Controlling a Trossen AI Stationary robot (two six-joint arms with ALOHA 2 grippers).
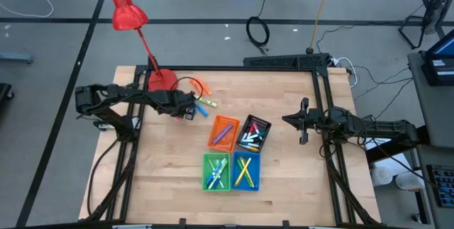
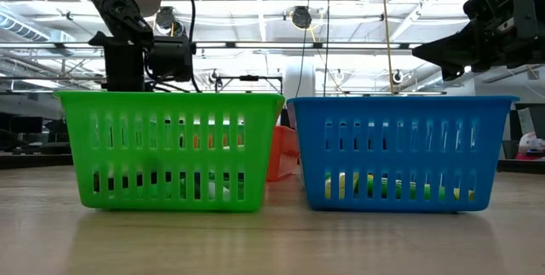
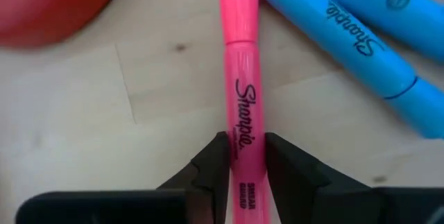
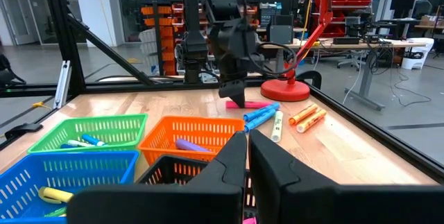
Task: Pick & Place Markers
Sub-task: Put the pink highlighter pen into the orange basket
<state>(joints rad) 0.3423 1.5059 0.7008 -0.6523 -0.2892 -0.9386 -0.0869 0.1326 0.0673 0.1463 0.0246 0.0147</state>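
A pink marker (image 3: pixel 241 78) lies flat on the wooden table, and my left gripper (image 3: pixel 246 154) stands over it near the red lamp's base (image 1: pixel 162 80), shut on its barrel. Two blue markers (image 3: pixel 333 23) lie close beside it. In the right wrist view the same gripper (image 4: pixel 236 99) shows over the pink marker (image 4: pixel 253 104), with a yellow-green marker (image 4: pixel 277 123) and orange markers (image 4: pixel 307 116) nearby. At the table's right side my right gripper (image 1: pixel 294 120) hangs level in the air, shut and holding nothing. My left gripper pinches the pink marker's barrel (image 3: pixel 246 137) between its two fingers, on the printed part toward the end away from the cap (image 3: pixel 239 9). The fingers (image 3: pixel 211 158) come steeply from above and lie across the marker. The marker lies on the table.
Four small bins stand together mid-table: orange (image 1: pixel 223 131), black (image 1: pixel 254 134), green (image 1: pixel 216 171) and blue (image 1: pixel 245 171), each with markers inside. A red desk lamp (image 1: pixel 130 9) rises from the far left corner. Bare wood lies along the near edge.
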